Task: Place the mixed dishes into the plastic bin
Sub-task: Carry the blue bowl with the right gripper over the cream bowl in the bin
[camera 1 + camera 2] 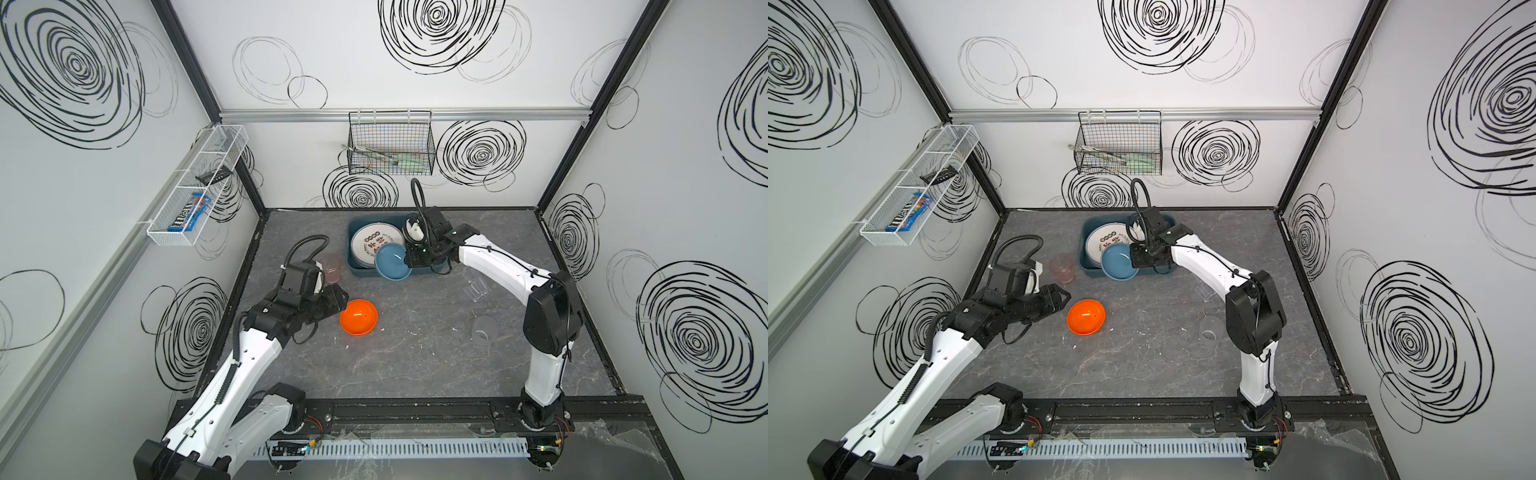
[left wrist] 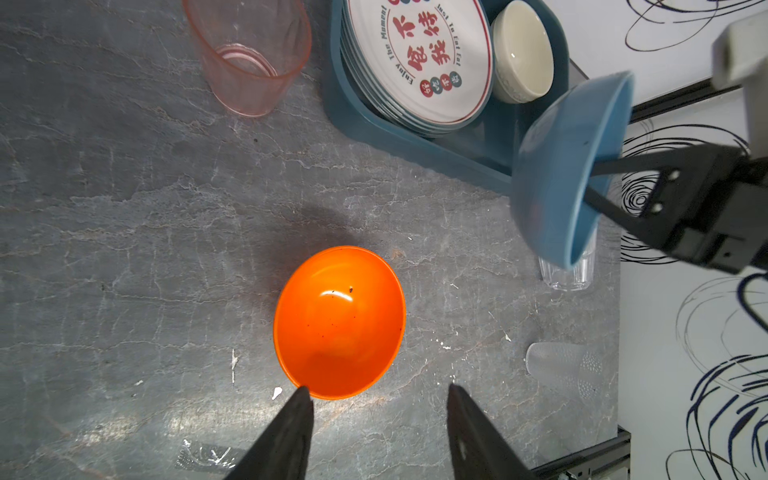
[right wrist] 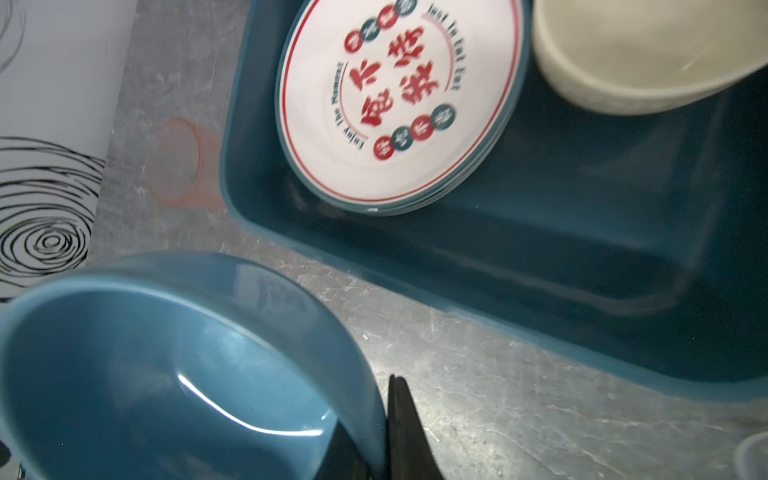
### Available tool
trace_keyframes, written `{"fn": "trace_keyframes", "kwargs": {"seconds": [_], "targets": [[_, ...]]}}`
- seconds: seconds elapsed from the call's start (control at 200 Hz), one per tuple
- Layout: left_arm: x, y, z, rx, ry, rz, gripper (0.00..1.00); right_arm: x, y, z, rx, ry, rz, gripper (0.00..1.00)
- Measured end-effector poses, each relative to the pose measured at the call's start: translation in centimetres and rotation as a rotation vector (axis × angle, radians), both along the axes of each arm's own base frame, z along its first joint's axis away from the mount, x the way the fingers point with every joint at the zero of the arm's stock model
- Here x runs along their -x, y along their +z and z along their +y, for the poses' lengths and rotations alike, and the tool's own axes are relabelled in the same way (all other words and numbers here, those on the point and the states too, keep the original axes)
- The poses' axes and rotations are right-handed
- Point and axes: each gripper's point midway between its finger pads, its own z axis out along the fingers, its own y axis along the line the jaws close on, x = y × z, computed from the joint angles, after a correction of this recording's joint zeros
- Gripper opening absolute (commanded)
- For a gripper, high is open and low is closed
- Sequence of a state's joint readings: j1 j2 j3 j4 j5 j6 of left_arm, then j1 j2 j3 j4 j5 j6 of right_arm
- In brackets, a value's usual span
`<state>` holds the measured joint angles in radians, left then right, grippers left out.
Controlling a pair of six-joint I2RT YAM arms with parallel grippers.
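At the teal bin point(image 2: 415, 145), right tool point(image 2: 594, 180) pinches a glossy blue bowl point(image 1: 392, 262); left tool point(image 2: 378, 390) parted.

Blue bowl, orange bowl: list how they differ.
The blue bowl is lifted and tilted, its rim pinched by the right claw; the orange bowl sits upright on the table, ungripped, before the open left claw. The blue bowl hangs at the plastic bin's near rim; the orange bowl lies farther from it. Both are empty and similar-sized.

Glossy orange bowl point(image 2: 338, 322); matt marbled tabletop point(image 2: 124, 208).
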<state>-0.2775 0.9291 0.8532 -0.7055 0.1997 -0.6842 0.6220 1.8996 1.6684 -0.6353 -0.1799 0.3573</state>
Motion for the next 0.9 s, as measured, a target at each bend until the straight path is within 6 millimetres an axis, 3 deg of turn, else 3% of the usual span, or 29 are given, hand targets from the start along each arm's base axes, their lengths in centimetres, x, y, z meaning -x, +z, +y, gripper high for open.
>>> {"fn": "trace_keyframes", "kwargs": {"seconds": [0.15,0.255,0.435,0.645,0.901], "targets": [[0.2,-0.5,0.1,0.005,0.002,0.015,0.57,-3.6,2.0,-2.5,0.011,-0.08,-0.051,0.04],[0.3,-0.5,0.2,0.01,0.003,0.013,0.57,-6.3,2.3,-3.9,0.025,-0.131,-0.075,0.05],[0.5,-0.7,0.2,0.017,0.003,0.015,0.57,-10.0,0.4,-6.9,0.066,-0.216,-0.056,0.05],[0.8,-1.2,0.4,0.016,0.008,0.026,0.57,-12.9,-1.4,-9.6,0.08,-0.282,-0.036,0.05],[0.9,-1.8,0.5,0.013,0.012,0.04,0.57,-15.8,-2.3,-10.4,0.063,-0.315,-0.049,0.05]]}}
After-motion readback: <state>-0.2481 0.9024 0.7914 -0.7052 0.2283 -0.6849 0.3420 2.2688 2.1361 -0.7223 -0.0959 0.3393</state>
